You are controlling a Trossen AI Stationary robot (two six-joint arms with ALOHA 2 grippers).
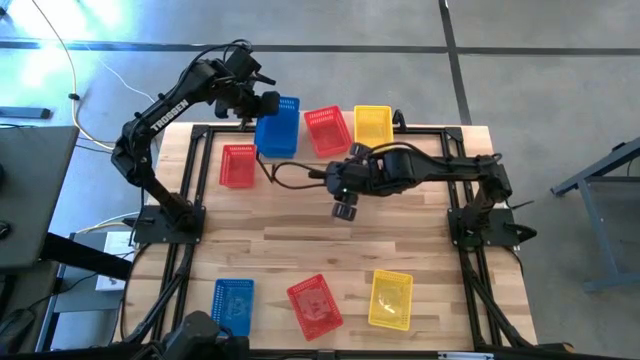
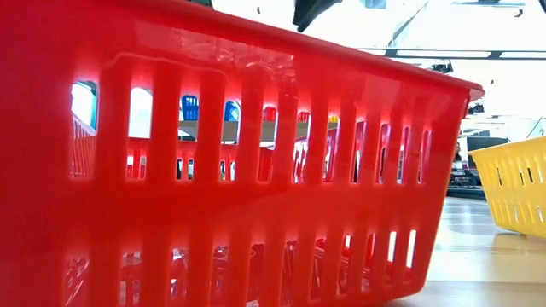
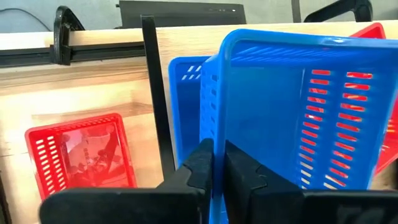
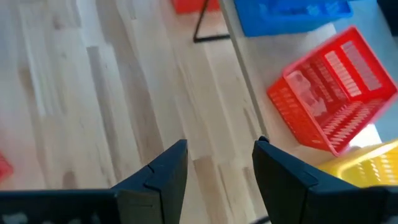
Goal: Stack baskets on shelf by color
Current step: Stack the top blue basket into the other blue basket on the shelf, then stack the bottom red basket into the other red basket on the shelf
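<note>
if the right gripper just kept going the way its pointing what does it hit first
Most likely bare tabletop. The open right gripper points down at the wood, with nothing between its fingers. The red basket lies off to one side of that line, though depth is hard to judge.

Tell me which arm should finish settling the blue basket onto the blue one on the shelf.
Left, most likely. The left gripper is already pinching the wall of the tilted blue basket right over the blue basket beneath. The right gripper hangs open and empty above bare tabletop.
</note>
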